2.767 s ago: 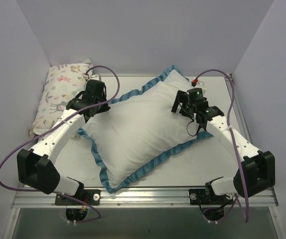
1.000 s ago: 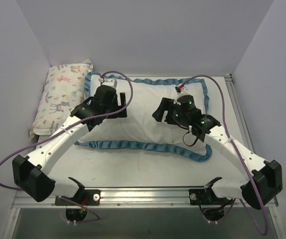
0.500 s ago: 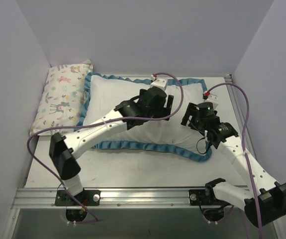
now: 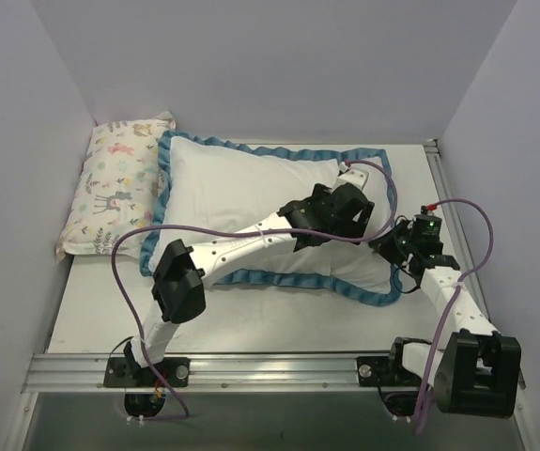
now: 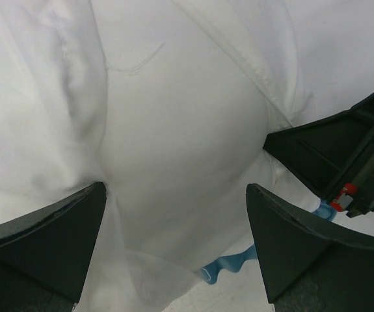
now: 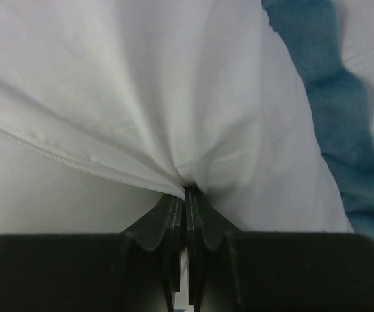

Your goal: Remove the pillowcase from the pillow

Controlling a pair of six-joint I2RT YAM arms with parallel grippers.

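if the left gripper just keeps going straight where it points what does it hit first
The left gripper, jaws open, would meet the white fabric bulge straight ahead, probably almost at once. Which layer of the bedding that is, I cannot tell.

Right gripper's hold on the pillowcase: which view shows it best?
Right wrist: the right gripper has its fingers shut, pinching a fold of white pillowcase. The top view shows it at the pillowcase's right end with the pinch hidden. The left wrist view likely catches only its black body.
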